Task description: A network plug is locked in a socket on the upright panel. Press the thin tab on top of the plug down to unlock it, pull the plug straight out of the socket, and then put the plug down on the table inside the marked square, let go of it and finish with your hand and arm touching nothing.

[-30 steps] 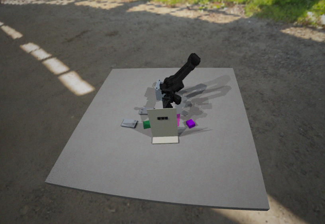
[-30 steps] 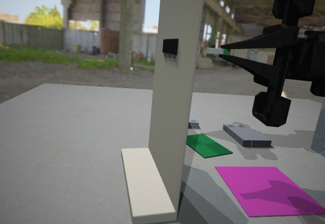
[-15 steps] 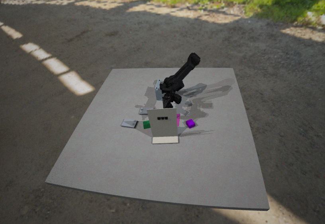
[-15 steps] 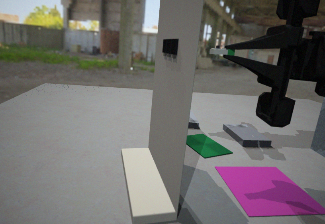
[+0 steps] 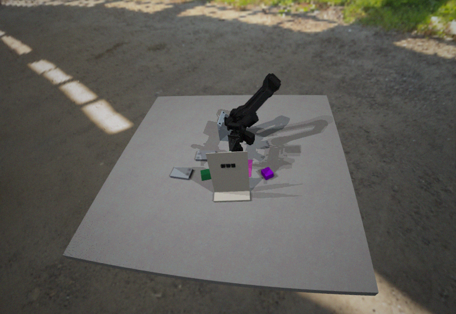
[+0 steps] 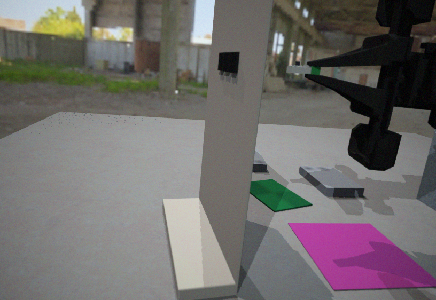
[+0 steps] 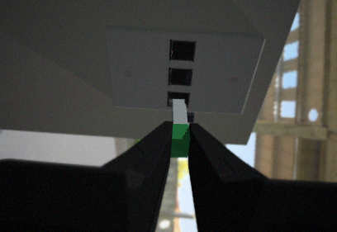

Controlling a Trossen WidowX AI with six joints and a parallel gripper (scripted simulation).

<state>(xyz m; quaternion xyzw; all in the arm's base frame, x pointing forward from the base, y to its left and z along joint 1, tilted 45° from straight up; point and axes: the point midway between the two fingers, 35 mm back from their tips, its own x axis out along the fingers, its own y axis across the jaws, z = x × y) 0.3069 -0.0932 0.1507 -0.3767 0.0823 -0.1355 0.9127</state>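
Gripper (image 6: pixel 309 70) clenched on network plug (image 6: pixel 298 69), gripping its green rear end; white front pts toward upright panel (image 6: pixel 232 120). Plug is out of socket, in air just right of panel, well above table (image 6: pixel 87 184). Green square (image 6: pixel 278 195) & magenta square (image 6: pixel 355 254) lie on table below.

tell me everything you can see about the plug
The plug is a small slim block, pale grey at the front with a green rear. It lies level in the air, clamped between the gripper's black fingers, clear of the upright panel, its grey tip pointing at the sockets. Its tab cannot be made out.
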